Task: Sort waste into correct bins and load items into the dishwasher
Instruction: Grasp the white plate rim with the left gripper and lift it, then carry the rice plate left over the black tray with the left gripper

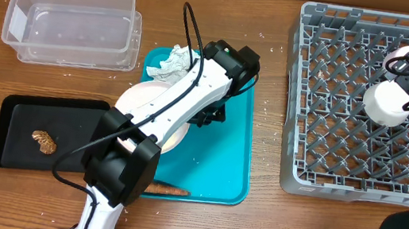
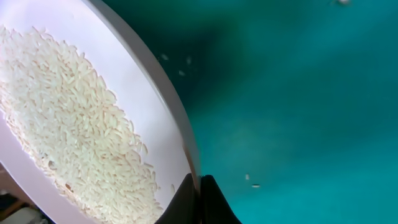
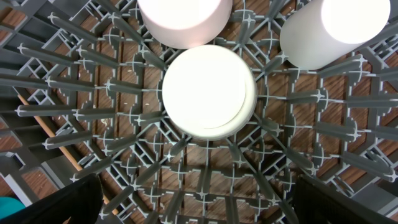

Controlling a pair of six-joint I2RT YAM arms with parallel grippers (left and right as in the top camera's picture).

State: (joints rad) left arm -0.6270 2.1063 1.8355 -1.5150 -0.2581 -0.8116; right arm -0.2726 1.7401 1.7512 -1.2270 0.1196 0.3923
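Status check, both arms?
Left pincer shut on plate rim, rice on it. Right pincer open over bowl in rack. Napkin, carrot on teal tray.

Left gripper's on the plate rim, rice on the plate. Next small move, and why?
Probably carry the plate left toward the black tray, keeping it level. The left gripper is shut on its rim and loose rice covers it. The black tray holding the brown lump looks the likely place to tip it.
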